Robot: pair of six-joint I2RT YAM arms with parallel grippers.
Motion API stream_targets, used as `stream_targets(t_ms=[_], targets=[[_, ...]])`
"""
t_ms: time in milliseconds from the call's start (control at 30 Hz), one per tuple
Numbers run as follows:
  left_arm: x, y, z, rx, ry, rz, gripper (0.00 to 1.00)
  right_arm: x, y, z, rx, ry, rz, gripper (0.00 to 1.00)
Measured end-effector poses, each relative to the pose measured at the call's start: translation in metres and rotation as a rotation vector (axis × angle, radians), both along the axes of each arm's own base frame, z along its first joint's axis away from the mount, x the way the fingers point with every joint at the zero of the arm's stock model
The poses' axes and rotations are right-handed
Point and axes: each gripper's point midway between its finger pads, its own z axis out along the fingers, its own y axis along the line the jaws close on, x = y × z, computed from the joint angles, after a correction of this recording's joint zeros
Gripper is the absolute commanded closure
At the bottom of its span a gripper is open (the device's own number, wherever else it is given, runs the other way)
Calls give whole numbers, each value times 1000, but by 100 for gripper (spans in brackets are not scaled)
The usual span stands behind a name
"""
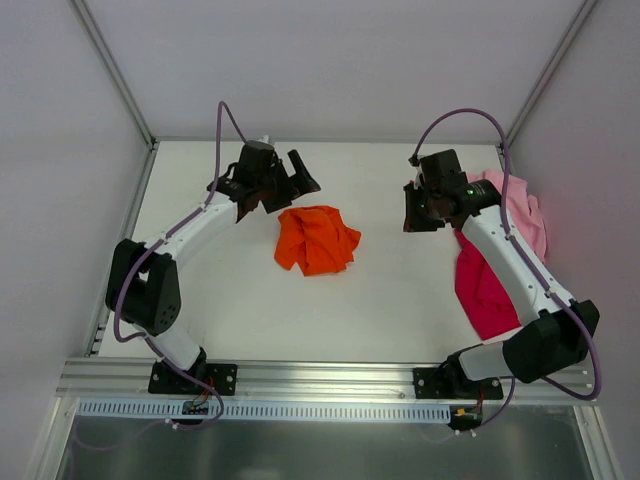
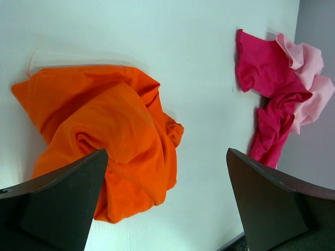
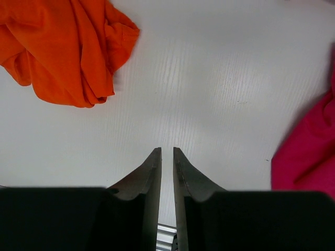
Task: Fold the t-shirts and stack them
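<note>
Since the top view shows a bright orange cloth t-shirt (image 1: 317, 240) crumpled mid-table and a light pink cloth t-shirt (image 1: 525, 210) heaped with a deep magenta-red cloth t-shirt (image 1: 480, 290) at right, no folding looks done; left wrist: left gripper (image 2: 166, 157) spread wide, empty; right wrist: right gripper (image 3: 167, 151) nearly closed, empty

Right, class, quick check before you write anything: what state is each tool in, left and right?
Left tool: open wide, holding nothing.
Right tool: closed, holding nothing.

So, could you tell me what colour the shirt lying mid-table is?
The shirt is bright orange, clearest in the left wrist view.
</note>
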Motion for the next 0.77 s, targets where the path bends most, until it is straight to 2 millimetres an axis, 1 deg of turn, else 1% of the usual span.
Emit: stream_targets(t_ms=[100, 167, 267, 367, 467, 600, 700, 767], targets=[[-11, -1, 9, -33, -8, -21, 1, 0, 0, 1, 2, -5, -1, 83], [-23, 0, 6, -47, 4, -33, 1, 1, 0, 2, 3, -8, -2, 83], [-44, 3, -8, -50, 44, -42, 1, 1, 0, 4, 7, -18, -4, 82], [-63, 6, -32, -40, 106, -53, 1, 2, 1, 6, 11, -28, -3, 81], [-75, 9, -50, -19, 154, -57, 1, 3, 1, 7, 13, -32, -3, 81], [-76, 9, -52, -18, 157, -57, 1, 3, 4, 8, 26, -34, 6, 81], [-75, 9, -51, -20, 152, -57, 1, 3, 5, 8, 31, -33, 10, 88], [-75, 9, -51, -19, 152, -57, 1, 2, 6, 8, 33, -32, 11, 85]])
